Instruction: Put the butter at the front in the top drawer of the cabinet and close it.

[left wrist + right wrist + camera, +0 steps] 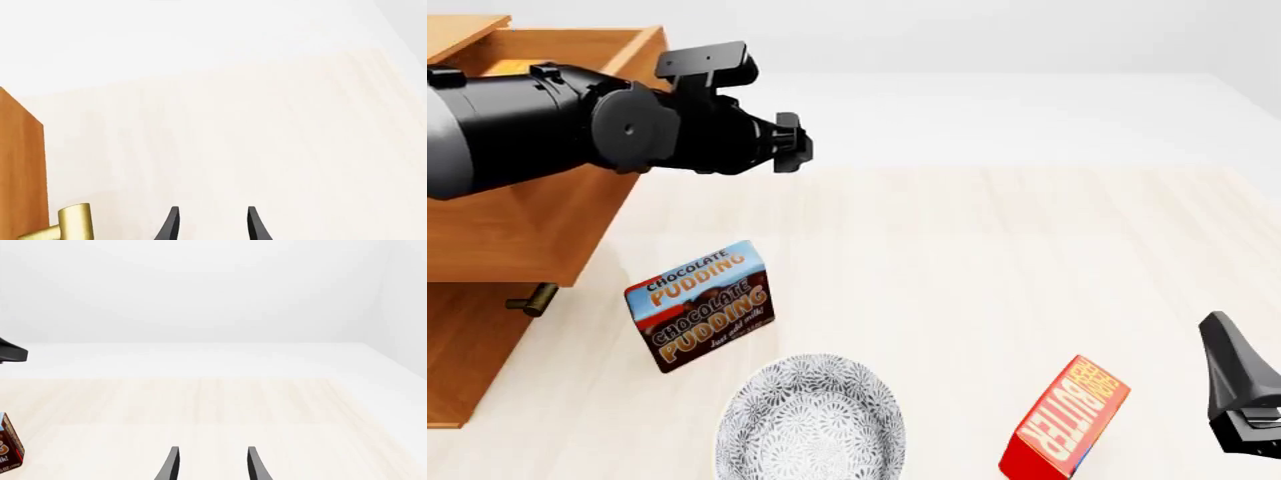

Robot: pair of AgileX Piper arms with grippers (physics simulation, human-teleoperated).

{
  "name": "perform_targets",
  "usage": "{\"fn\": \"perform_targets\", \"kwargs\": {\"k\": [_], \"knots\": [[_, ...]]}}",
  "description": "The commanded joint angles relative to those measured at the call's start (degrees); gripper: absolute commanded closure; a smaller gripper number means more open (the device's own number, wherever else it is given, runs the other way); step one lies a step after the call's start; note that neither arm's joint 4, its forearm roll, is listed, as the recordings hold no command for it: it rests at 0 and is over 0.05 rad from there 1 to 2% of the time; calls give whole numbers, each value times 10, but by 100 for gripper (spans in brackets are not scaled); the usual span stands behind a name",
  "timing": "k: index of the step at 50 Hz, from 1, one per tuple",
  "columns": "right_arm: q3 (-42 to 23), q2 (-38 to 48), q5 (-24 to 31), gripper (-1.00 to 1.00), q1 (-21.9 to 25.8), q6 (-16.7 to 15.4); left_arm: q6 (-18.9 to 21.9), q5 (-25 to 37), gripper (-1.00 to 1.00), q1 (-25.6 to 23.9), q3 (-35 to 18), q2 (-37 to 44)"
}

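The butter (1065, 420), a red carton with an orange lettered face, stands near the table's front edge, right of centre. My right gripper (1238, 395) hangs a little to its right, apart from it; in the right wrist view it (213, 465) is open and holds nothing. The cabinet (467, 350) stands at the far left, with the top drawer (521, 225) pulled out. My left gripper (790, 140) hovers to the right of the drawer; in the left wrist view it (213, 225) is open and empty, beside a wooden panel (20, 165) and a brass handle (72, 222).
A brown-and-blue Chocolate Pudding box (701, 305) stands just right of the cabinet, and its edge (10, 447) shows in the right wrist view. A patterned grey plate (811, 420) lies at the front centre. A brass handle (534, 298) sticks out under the open drawer.
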Motion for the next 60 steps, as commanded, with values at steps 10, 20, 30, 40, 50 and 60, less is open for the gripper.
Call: {"fn": "perform_targets", "kwargs": {"k": [10,20,30,40,50,60], "knots": [[0,-1,0,-100,0,0,1,-7,-100,39,36,-27],[0,-1,0,-100,0,0,10,-3,-100,64,47,-42],[0,-1,0,-100,0,0,14,-7,-100,79,56,-56],[0,-1,1,-100,0,0,19,-2,-100,95,57,-57],[0,-1,1,-100,0,0,27,11,-100,114,52,-65],[0,-1,1,-100,0,0,38,26,-100,147,52,-75]]}}
